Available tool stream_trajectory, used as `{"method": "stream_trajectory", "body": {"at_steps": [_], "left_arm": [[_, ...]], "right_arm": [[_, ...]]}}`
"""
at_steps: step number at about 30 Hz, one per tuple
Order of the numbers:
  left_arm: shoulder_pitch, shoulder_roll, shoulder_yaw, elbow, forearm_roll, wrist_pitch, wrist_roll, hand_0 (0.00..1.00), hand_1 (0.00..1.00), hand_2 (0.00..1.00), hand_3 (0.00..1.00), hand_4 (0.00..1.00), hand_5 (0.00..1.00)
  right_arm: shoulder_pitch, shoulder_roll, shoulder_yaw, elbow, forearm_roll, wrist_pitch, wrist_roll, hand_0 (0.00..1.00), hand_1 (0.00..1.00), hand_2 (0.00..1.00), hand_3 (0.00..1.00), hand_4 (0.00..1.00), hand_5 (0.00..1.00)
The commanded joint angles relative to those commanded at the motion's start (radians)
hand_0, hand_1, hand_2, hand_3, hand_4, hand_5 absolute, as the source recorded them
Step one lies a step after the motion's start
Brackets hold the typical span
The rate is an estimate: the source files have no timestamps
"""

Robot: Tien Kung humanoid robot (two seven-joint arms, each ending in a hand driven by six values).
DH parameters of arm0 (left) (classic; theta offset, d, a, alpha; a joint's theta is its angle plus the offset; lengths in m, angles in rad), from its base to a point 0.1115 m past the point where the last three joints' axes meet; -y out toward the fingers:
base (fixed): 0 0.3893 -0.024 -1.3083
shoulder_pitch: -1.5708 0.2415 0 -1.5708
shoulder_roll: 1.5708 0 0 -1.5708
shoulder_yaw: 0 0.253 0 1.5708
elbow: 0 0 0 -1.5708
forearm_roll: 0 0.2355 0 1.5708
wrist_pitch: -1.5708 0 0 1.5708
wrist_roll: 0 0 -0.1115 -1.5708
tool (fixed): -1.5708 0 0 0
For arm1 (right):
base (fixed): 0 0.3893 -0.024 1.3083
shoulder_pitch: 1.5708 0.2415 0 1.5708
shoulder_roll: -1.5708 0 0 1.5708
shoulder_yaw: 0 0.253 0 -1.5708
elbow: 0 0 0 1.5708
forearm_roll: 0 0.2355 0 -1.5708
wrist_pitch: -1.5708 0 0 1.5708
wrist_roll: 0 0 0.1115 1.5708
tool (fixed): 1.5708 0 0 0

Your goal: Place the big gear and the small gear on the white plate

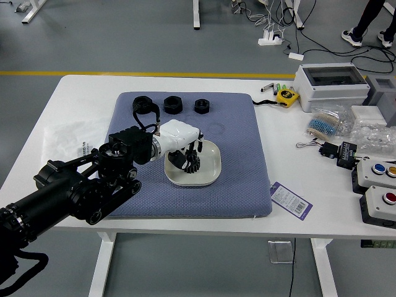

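One hand point(178, 136), the left, reaches over the plate point(211, 169)

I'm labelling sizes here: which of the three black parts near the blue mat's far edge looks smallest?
The rightmost part, nearest the yellow tape measure; the left one and middle one look wider.

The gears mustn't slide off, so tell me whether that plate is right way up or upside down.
Right way up: the white plate shows its hollow inside and raised rim, facing up from the blue mat.
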Motion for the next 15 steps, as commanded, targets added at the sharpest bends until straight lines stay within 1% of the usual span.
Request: {"method": "stream_trajectory", "body": {"at_steps": [11, 15], "left_arm": [[0.003, -0.005, 0.002, 0.004, -0.009, -0.007, 0.002, 0.394, 0.462, 0.502, 0.563, 0.658, 0.027], [0.003, -0.009, 0.001, 0.018, -0.01, -0.007, 0.002, 0.402, 0.471, 0.511, 0.567, 0.662, 0.03]], "right_arm": [[0.001, 0.0, 0.0, 0.0, 0.001, 0.001, 0.0, 0.681, 0.658, 0.739, 0.589, 0.801, 0.72], [0.002, -0.001, -0.001, 0.0, 0.002, 0.001, 0.001, 0.681, 0.658, 0.739, 0.589, 0.801, 0.72]]}}
